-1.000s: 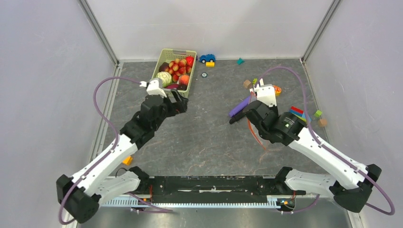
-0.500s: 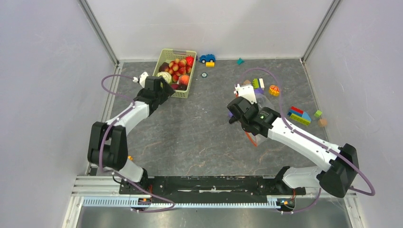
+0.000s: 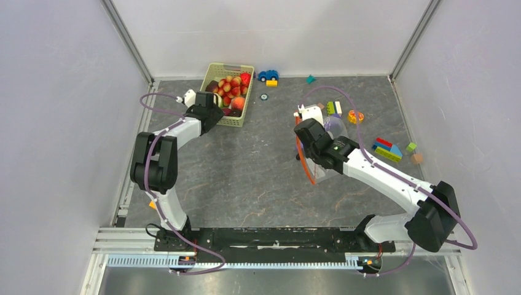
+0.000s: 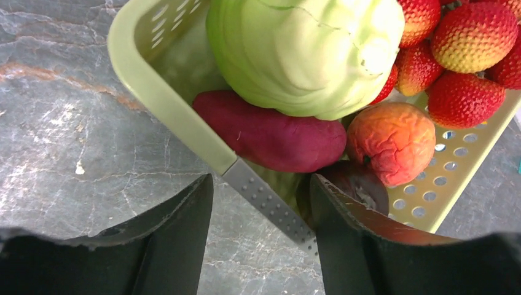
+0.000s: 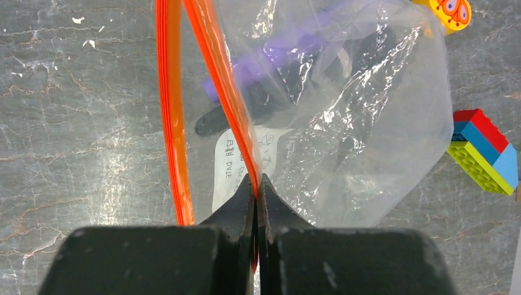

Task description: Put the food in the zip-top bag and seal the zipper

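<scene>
There is one zip-top bag, sitting right of the middle of the grey table. Its zipper is parted into two orange strands, and two pieces show through the film, one purple piece and one darker piece. The right gripper has both fingers pressed tight on one strand, by the white label. Far left, the left gripper stands with its two fingers spread astride the near rim of the single light-green basket, which holds one cabbage, one purple tuber, one peach apple and at least five red berries.
</scene>
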Robot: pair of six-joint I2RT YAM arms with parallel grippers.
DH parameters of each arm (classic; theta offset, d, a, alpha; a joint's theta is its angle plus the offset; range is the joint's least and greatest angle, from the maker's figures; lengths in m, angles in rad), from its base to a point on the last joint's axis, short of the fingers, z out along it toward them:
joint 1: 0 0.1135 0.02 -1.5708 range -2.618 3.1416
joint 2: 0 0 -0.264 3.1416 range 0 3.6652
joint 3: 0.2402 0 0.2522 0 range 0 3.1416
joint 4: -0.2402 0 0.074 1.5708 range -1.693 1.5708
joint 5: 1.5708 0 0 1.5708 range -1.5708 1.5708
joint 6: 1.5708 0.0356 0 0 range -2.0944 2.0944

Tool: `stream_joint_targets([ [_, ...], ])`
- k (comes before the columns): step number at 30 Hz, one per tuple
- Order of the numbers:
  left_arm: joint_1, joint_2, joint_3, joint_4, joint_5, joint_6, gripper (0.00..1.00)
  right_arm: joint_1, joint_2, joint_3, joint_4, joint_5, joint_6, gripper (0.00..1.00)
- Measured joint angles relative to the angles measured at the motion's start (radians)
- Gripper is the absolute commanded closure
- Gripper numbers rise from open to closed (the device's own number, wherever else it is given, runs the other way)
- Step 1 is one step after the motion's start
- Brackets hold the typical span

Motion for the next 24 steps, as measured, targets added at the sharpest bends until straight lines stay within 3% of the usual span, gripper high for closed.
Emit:
stream_joint_targets([
  [10, 0.0, 0.006, 0.005, -0.011, -0.003, -0.048, 0.59, -0.008, -0.034, -0.061, 0.024, -0.033, -0.011, 1.0],
  [24, -0.016, -0.47, -0.457, -0.077, 0.011, -0.058, 0.64, -0.011, -0.108, -0.129, 0.056, -0.054, -0.023, 1.0],
])
